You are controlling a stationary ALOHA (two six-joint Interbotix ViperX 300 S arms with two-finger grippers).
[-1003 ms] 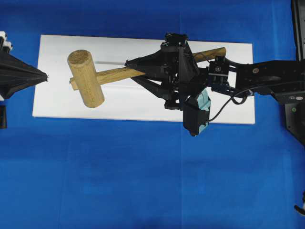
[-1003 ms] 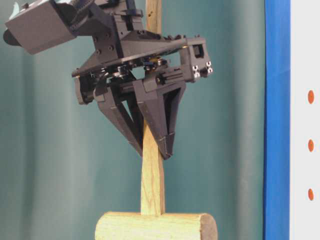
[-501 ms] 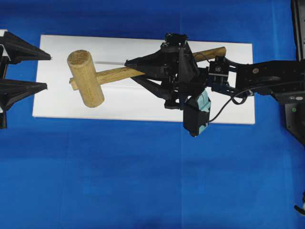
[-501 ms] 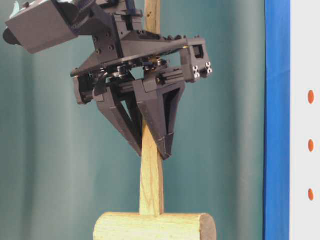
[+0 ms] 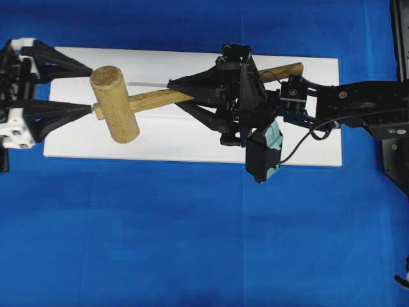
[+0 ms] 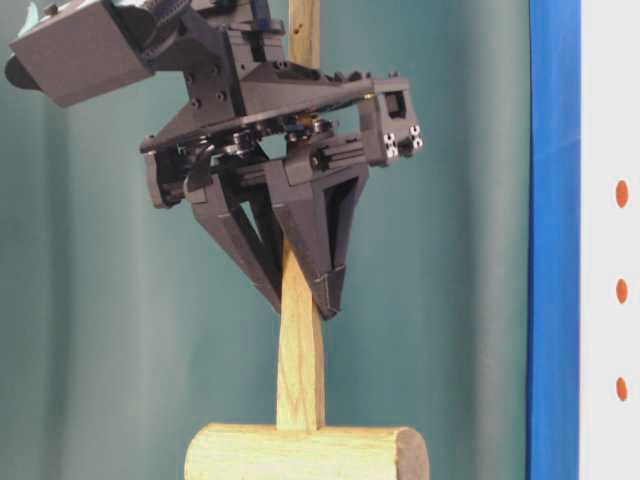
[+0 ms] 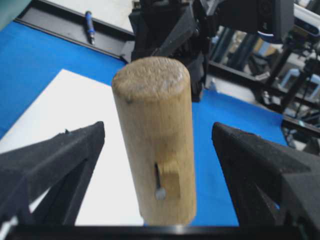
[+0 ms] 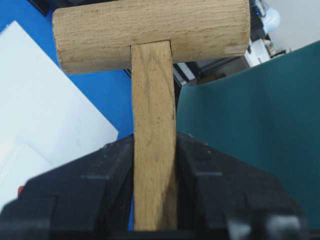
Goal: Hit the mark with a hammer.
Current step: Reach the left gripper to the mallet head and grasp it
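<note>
The hammer is a light wooden mallet. Its thick round head [image 5: 115, 104] is raised over the left end of the white board [image 5: 166, 137], and its flat handle [image 5: 281, 70] runs off to the right. My right gripper [image 5: 175, 94] is shut on the handle a little behind the head, as the right wrist view [image 8: 155, 145] and the table-level view [image 6: 300, 300] also show. My left gripper [image 5: 91, 91] is open at the head's left side. Its fingers [image 7: 55, 160] stand apart on either side of the head [image 7: 152, 140] without touching it. I cannot pick out the mark with certainty.
Blue cloth [image 5: 192, 243] surrounds the board. A small red spot [image 8: 20, 190] shows on the board below my right gripper. Three orange dots [image 6: 622, 193] sit on a white strip at the table-level view's right edge. A blue pen [image 7: 89, 22] lies beyond the cloth.
My left gripper has opened from shut and moved right, so its fingers now flank the hammer head. The right gripper and hammer have barely shifted.
</note>
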